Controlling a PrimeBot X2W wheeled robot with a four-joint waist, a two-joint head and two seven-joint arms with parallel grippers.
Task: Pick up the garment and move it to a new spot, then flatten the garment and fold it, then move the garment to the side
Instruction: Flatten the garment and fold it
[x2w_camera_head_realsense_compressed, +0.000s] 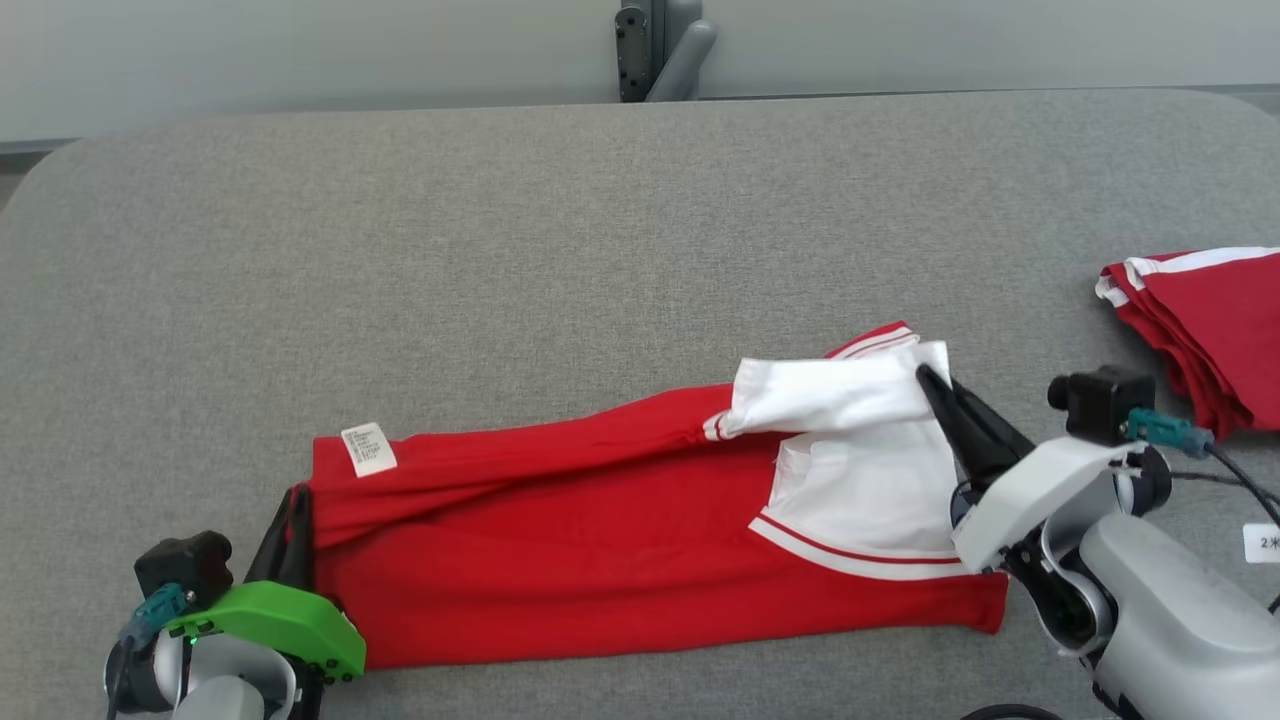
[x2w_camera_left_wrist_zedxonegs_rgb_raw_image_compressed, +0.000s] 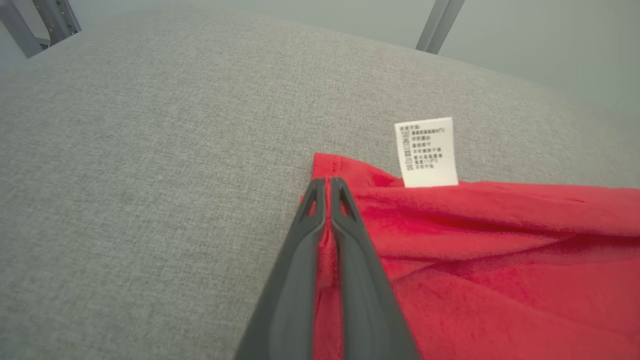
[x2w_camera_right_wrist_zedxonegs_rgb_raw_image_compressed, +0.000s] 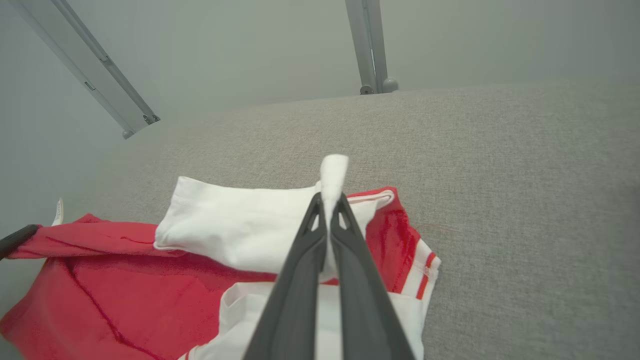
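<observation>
At the near left of the grey table (x2w_camera_head_realsense_compressed: 500, 250), the left gripper (x2w_camera_head_realsense_compressed: 297, 505) has its two dark fingers pressed together on the left edge of the garment (x2w_camera_head_realsense_compressed: 560, 530). The left wrist view shows red cloth pinched between them just near of the corner. A white care label (x2w_camera_head_realsense_compressed: 368, 449) lies just right of that grip, at the garment's far left corner. From there the garment stretches rightward as a long red band across the near part of the table, its long axis running left to right, so it lies between the two grippers rather than ahead of either one. Wrinkles and a shallow ridge run along its length. Toward the right end the red gives way to a white panel edged with red stripes, and a white sleeve (x2w_camera_head_realsense_compressed: 830, 395) is turned over on top of it. The right gripper (x2w_camera_head_realsense_compressed: 930, 385) is clamped on the right end of that white cloth, a tuft of it standing up past the fingertips in the right wrist view. Each arm thus holds the end nearest to it, and the cloth between them looks slack rather than taut. Whatever fold or shift comes next probably depends on both ends travelling together across that long axis. Well apart at the far right lies a pile of folded red garments (x2w_camera_head_realsense_compressed: 1215, 320).
</observation>
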